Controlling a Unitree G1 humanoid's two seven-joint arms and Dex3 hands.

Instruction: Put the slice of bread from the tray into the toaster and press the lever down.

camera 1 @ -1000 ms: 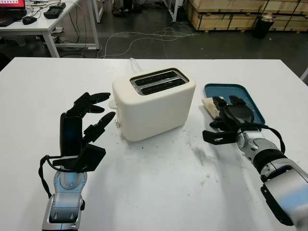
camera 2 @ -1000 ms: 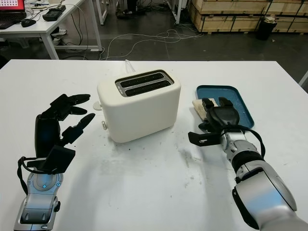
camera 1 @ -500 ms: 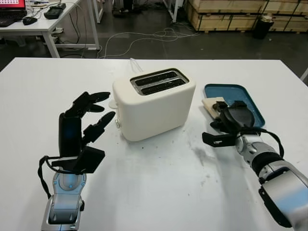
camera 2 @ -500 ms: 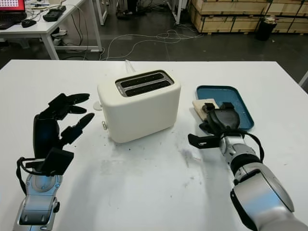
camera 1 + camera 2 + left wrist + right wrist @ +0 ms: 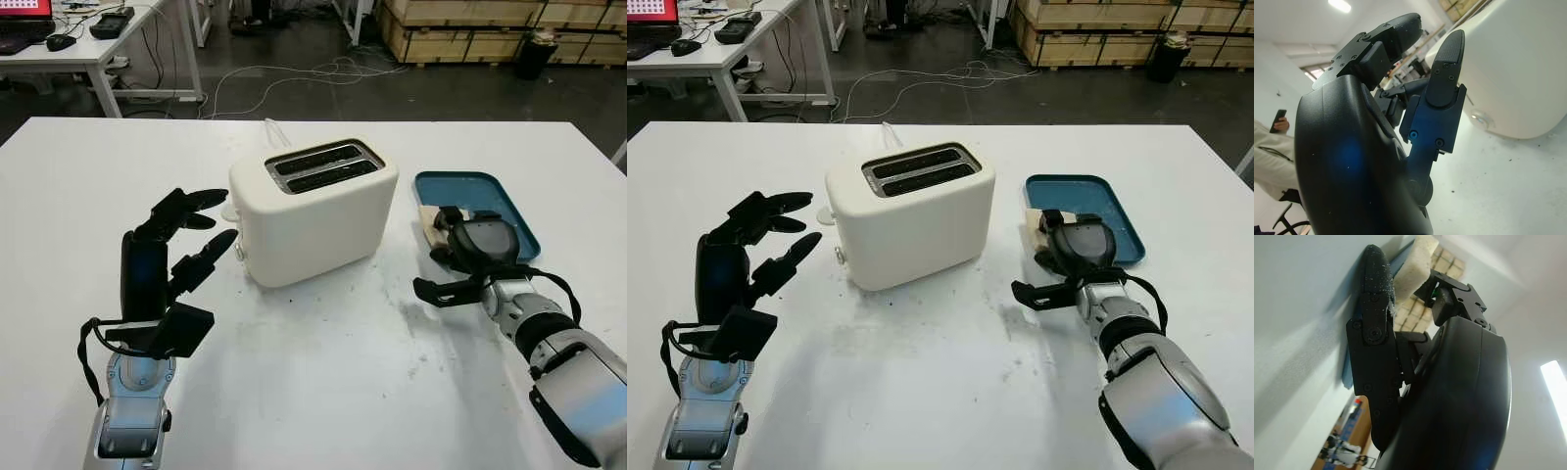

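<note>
The slice of bread (image 5: 429,214), lying at the near-left edge of the blue tray (image 5: 490,191), is covered by the curled right hand (image 5: 458,257), grip unconfirmed; being light, soft and crumbly, it is best pinched gently across its faces.

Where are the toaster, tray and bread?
toaster (image 5: 313,220), left eye view, on its front wall.
tray (image 5: 485,191), left eye view, on its bare blue floor.
bread (image 5: 1418,259), right wrist view, on its pale crumb face.
</note>
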